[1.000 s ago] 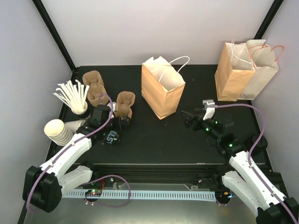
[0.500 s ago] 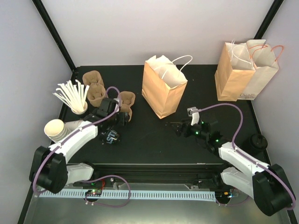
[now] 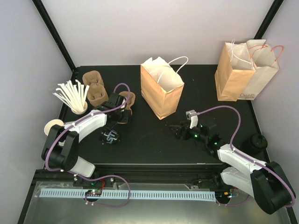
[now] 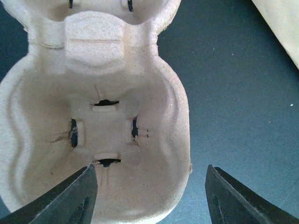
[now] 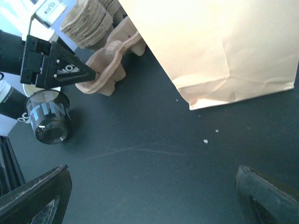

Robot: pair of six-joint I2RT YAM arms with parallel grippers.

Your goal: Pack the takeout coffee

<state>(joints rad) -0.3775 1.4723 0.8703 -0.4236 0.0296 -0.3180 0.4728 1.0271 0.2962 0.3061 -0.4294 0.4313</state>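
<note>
The coffee cup (image 3: 110, 136) (image 5: 46, 119) sits on the table (image 3: 149, 140) left of centre, just in front of the left arm. It is not in a carrier or a bag, and nothing is holding it. Whether it stands upright or lies tipped I cannot tell; its printed band shows in both the overhead view and the right wrist view.

Just behind it, the left claw (image 3: 122, 114) (image 4: 152, 186) (image 5: 56, 67) is down at a single pulp carrier (image 3: 126, 103) (image 4: 103, 116) (image 5: 110, 65). Its jaws are partly apart and straddle the carrier's near lobe, one finger over the tray and the other outside over bare table. A sliver of table shows between the carrier's edge and the outer finger, so nothing is pinched yet.

The open paper bag (image 3: 161, 93) (image 5: 219, 46) stands just right of the carrier. The right claw (image 3: 176, 127) (image 5: 152, 172) hangs low in front of the bag, spread wide and empty, facing the cup and carrier.

This looks like an early step: taking the carrier so the coffee can be seated in it before it goes into the bag. Next, the left claw needs to pinch the thin pulp rim firmly without crushing it, then draw the carrier clear of the bag to open table near the cup.
</note>
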